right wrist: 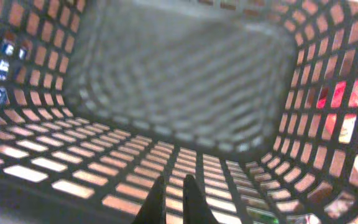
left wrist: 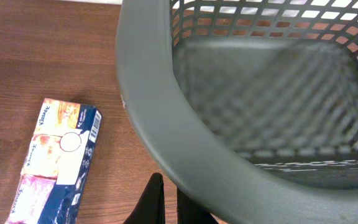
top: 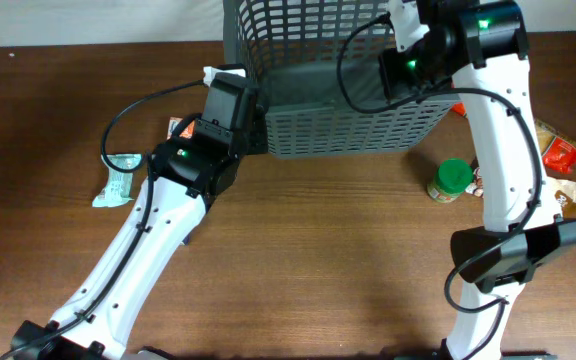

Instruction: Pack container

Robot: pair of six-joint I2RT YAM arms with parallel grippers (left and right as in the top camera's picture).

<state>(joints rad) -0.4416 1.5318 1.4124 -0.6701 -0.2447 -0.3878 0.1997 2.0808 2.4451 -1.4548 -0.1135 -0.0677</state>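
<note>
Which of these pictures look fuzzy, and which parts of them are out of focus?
Left wrist view: the container has a blurred base, while the packet beside it is sharp. Right wrist view: the whole lattice is soft, the base most. Overhead view: crisp and evenly lit.

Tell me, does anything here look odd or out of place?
Nothing is spilled or broken. The one oddity: the container is empty, while packets and a green-lidded jar sit outside it, and the right hand hangs shut above it.
</note>
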